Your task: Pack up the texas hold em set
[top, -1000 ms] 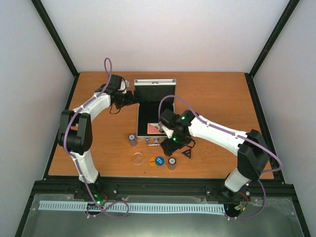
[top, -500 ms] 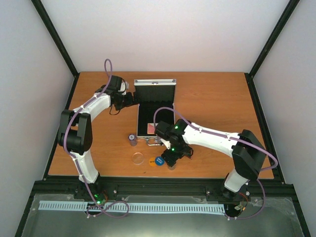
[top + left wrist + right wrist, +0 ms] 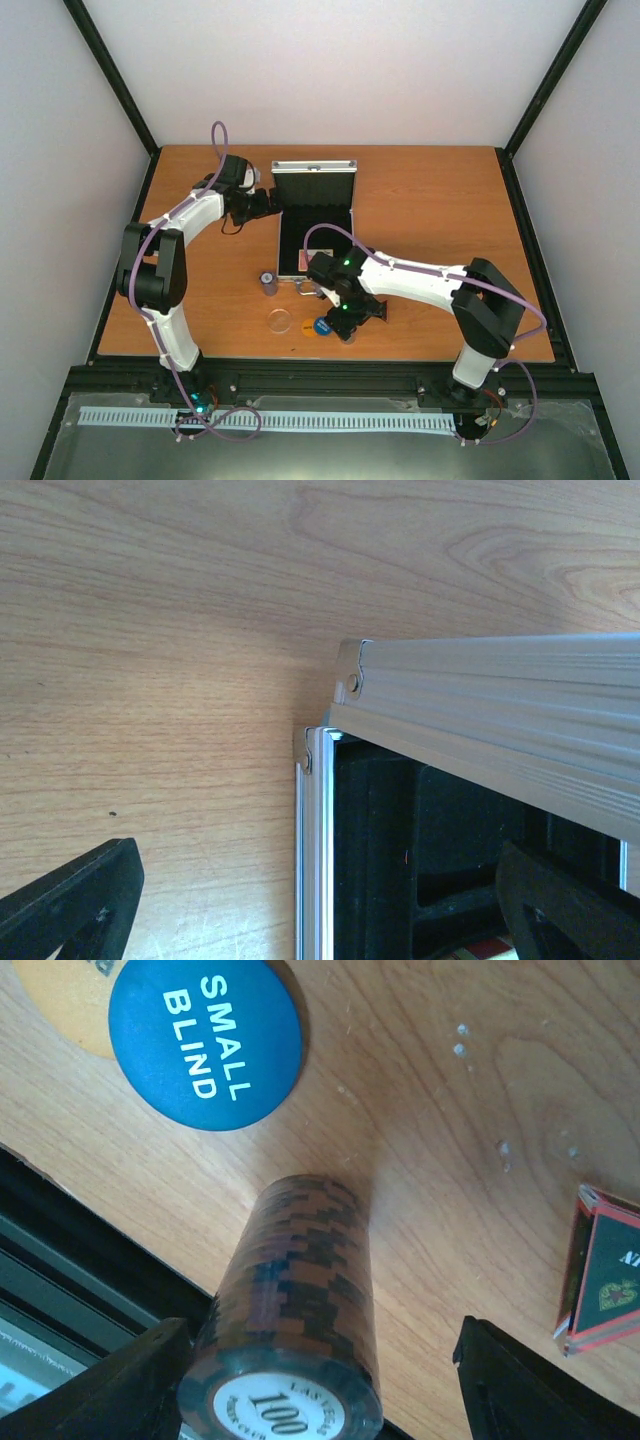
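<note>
Packed so far: red deck [image 3: 298,262], inside open case [image 3: 314,190] at far middle of table [image 3: 430,190]. Left to pack: chip stack [image 3: 290,1300] at near edge, between spread, non-gripping fingers of right claw [image 3: 315,1355]; second stack [image 3: 268,284], blue disc [image 3: 205,1045], clear disc [image 3: 279,321]. Left claw [image 3: 315,870] open, astride case wall.

Right gripper [image 3: 345,325] swings from the case [image 3: 315,190] down to the chip stack [image 3: 295,1290], straddling it now. Jaws narrow a bit.

Open silver case [image 3: 314,166], lid raised, brown chip stack [image 3: 290,1300] upright near blue disc [image 3: 205,1045], clear disc [image 3: 279,321] leftward
</note>
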{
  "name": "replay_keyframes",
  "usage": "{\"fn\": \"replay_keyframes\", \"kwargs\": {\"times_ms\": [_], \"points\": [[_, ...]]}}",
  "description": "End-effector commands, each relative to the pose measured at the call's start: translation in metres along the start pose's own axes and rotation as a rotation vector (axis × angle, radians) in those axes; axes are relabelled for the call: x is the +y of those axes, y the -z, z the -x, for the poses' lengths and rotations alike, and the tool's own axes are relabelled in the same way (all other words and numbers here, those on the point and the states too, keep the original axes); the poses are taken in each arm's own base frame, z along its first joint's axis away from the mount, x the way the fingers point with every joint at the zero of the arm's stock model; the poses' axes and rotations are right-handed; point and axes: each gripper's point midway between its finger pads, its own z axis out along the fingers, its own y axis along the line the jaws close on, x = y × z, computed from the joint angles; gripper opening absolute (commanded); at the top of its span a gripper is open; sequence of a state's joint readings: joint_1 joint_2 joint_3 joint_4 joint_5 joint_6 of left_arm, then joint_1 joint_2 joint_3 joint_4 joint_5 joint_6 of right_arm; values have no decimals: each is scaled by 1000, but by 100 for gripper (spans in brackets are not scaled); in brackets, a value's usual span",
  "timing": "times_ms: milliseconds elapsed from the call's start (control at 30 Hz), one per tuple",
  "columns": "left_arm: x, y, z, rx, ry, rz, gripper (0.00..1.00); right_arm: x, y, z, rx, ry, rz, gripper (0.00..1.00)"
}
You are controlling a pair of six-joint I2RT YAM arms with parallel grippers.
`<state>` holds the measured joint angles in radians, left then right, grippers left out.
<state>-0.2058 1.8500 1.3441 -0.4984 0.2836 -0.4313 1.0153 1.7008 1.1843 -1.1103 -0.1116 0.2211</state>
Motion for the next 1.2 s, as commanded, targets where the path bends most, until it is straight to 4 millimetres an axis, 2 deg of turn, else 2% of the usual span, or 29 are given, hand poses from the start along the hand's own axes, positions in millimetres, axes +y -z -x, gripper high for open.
{"fn": "replay_keyframes", "kwargs": {"times_ms": [0,300,400,700,833,933,1167], "points": [[-4,12,5,-22,-17,-1,100,2,-5,5,-1,28,-7,73],[-4,11,6,-20,-21,-1,100,1,-9,14,5,53,-22,71],[-3,10,5,-16,-20,1,100,1,-12,14,14,58,-27,67],[-3,9,5,-15,-23,3,100,-1,-11,10,33,66,-32,42],[-2,8,5,-15,-22,2,100,-4,-6,9,38,68,-53,26],[-2,8,5,-15,-26,5,100,-6,9,16,2,72,-77,17],[-3,10,6,-20,-31,7,100,-20,65,50,-136,72,-170,10]]}}
